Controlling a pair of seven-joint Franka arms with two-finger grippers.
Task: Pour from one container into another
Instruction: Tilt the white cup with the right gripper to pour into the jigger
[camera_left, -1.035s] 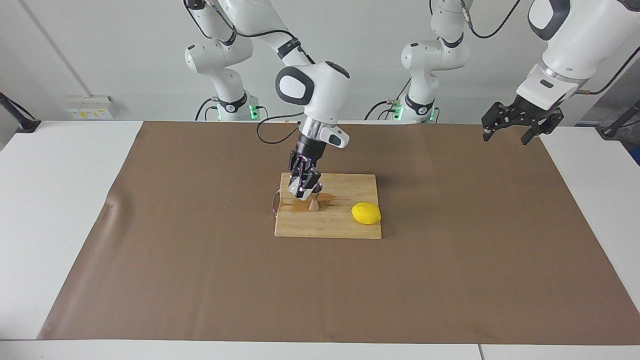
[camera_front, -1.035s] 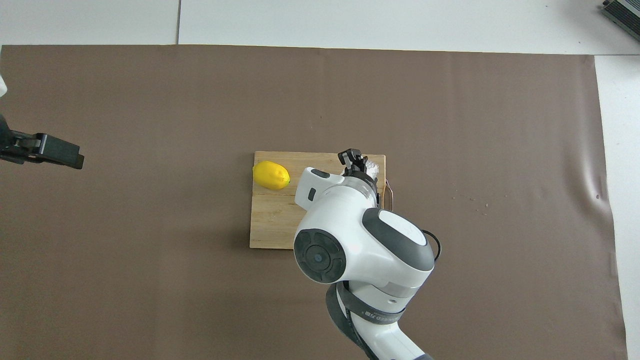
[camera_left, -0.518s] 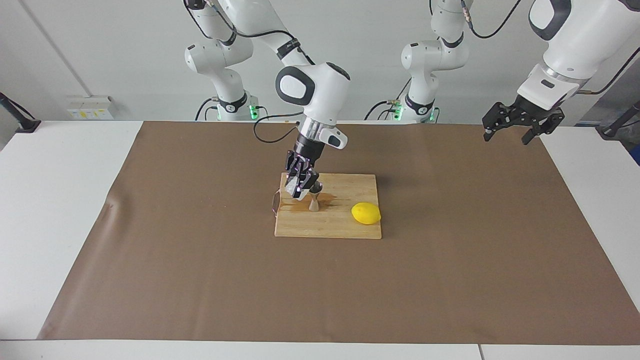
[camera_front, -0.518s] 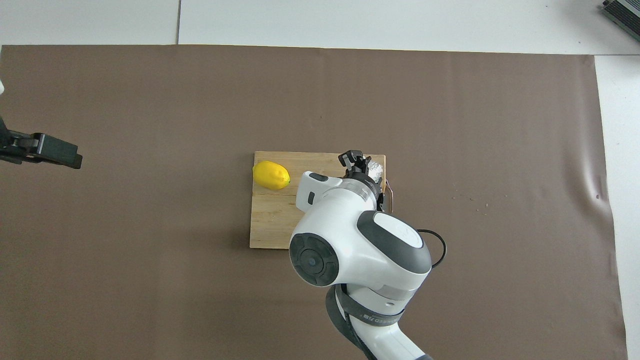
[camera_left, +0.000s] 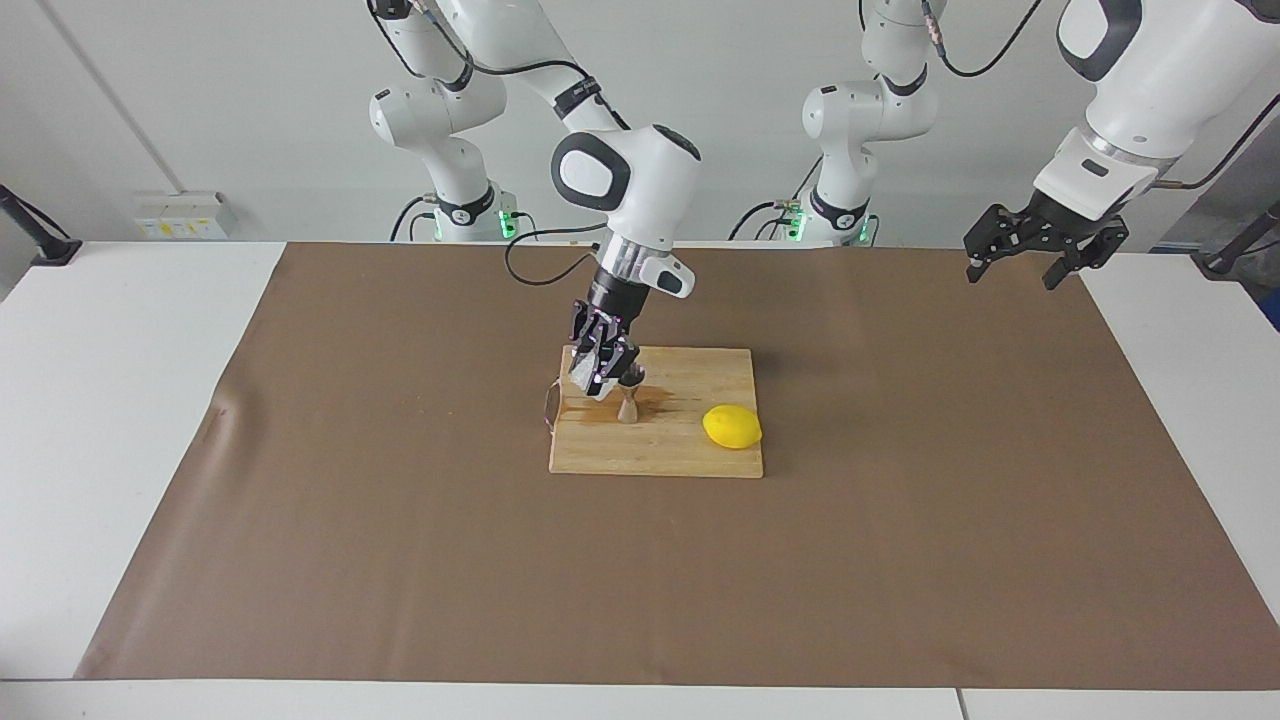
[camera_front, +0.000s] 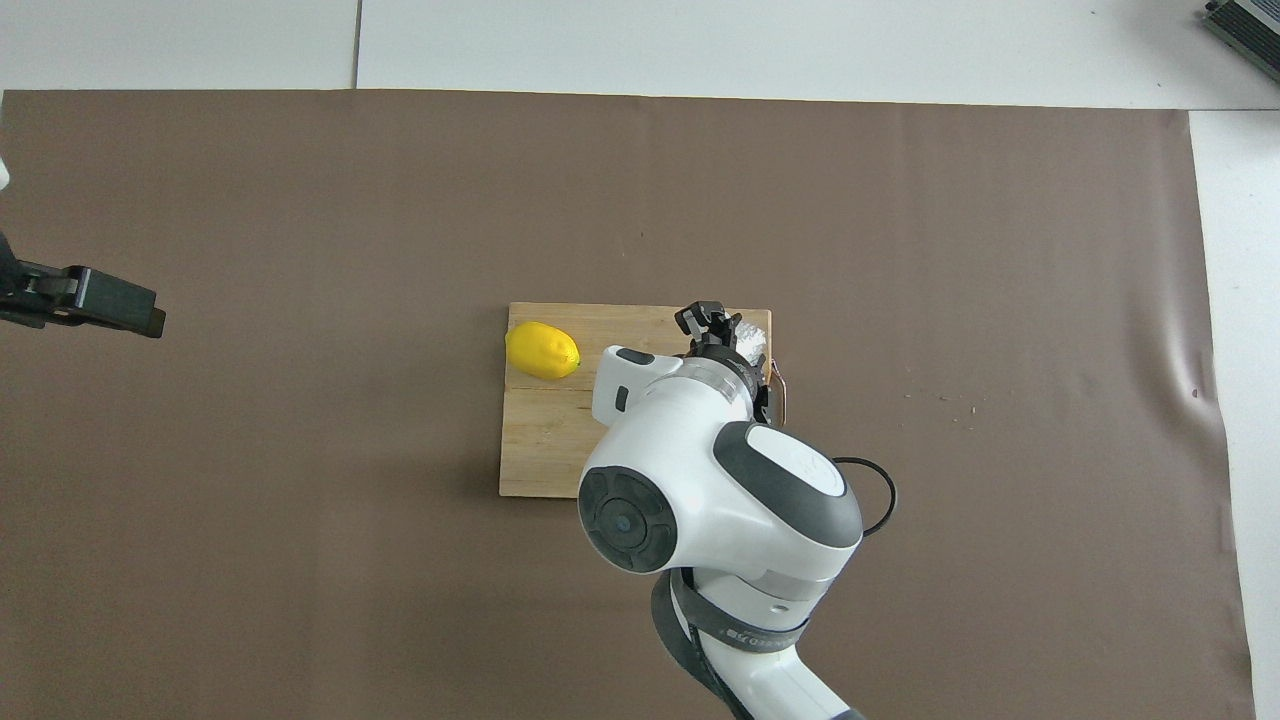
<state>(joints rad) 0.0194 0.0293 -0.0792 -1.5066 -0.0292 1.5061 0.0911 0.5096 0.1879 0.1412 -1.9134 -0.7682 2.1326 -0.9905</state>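
Right fingers (camera_left: 598, 372) clenched on tilted glass tumbler (camera_left: 583, 377) above jigger (camera_left: 627, 408); left fingers (camera_left: 1020, 262) spread, empty.

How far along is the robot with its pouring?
Picking up looks done: the right gripper holds the glass tumbler tilted over the cutting board, beside the steel jigger. A wet patch darkens the board there. Whether any liquid remains is unclear. Setting the tumbler down is left. The left gripper waits, open.

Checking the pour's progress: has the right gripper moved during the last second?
Yes. The right gripper drifted slightly toward the cutting board's right-arm edge, away from the lemon.
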